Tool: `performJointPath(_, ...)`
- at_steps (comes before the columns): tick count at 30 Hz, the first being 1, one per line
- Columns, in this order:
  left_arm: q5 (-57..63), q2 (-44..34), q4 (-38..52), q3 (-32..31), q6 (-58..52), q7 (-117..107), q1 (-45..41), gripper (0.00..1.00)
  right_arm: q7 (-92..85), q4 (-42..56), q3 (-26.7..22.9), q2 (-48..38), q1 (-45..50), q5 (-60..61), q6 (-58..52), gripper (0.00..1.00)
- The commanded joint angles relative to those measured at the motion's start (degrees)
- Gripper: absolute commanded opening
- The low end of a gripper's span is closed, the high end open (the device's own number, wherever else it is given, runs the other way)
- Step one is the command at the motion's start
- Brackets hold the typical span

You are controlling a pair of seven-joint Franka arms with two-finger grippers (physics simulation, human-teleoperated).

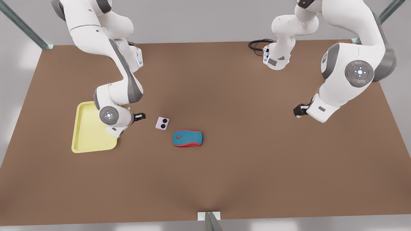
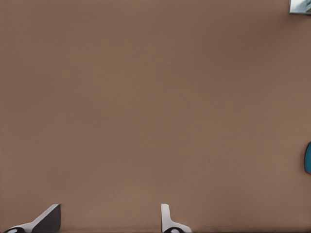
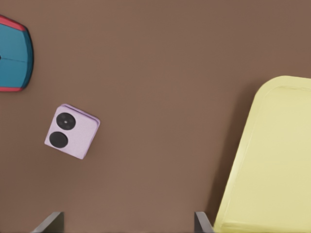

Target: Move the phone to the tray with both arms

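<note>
The pale pink phone [image 1: 162,123] [image 3: 72,131] lies flat on the brown table, lenses up, just right of the pale yellow tray [image 1: 86,128] [image 3: 272,160] in the front view. My right gripper [image 1: 139,116] [image 3: 126,223] hangs open between the tray's edge and the phone, touching neither, with nothing between its fingers. On the front view's right, my left gripper [image 1: 298,110] [image 2: 109,218] is open over bare table, far from the phone.
A teal-and-red mouse [image 1: 188,138] [image 3: 13,53] [image 2: 308,158] lies close to the phone, on its front-right side in the front view. A black cable [image 1: 258,44] coils at the back edge by an arm base. A metal bracket [image 1: 210,219] sits at the table's front edge.
</note>
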Motion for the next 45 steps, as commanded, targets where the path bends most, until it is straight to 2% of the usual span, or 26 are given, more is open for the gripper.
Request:
performJointPath(1,0.5,0.7,0.0,-0.1,-1.0,15.5,0.1,1.0,28.1,-0.9,0.0,1.3,0.7,0.3,12.1,1.0)
performJointPath(3,0.5,1.1,0.0,0.0,-0.9,15.5,0.1,1.0,36.3,-2.7,0.1,2.7,2.8,0.4,15.9,1.0)
performJointPath(7,0.6,1.9,0.0,0.0,-1.0,15.5,0.1,1.0,39.0,-3.2,0.0,6.0,3.8,0.7,22.6,1.0)
performJointPath(10,0.5,2.2,0.0,0.0,-1.1,15.5,0.1,1.0,39.0,-8.5,0.1,6.1,3.9,0.8,31.2,1.0)
performJointPath(13,0.6,2.7,0.0,0.0,-1.1,15.6,0.1,1.0,38.9,-9.6,0.1,6.8,4.8,7.7,33.0,1.0)
performJointPath(16,0.6,3.0,0.1,0.0,-1.0,15.9,0.1,1.0,38.9,-9.4,0.1,8.8,6.2,8.3,35.8,1.0)
performJointPath(45,0.7,4.2,0.0,0.3,-1.0,15.4,0.2,1.0,37.8,-13.3,0.4,11.1,9.7,9.5,35.4,1.0)
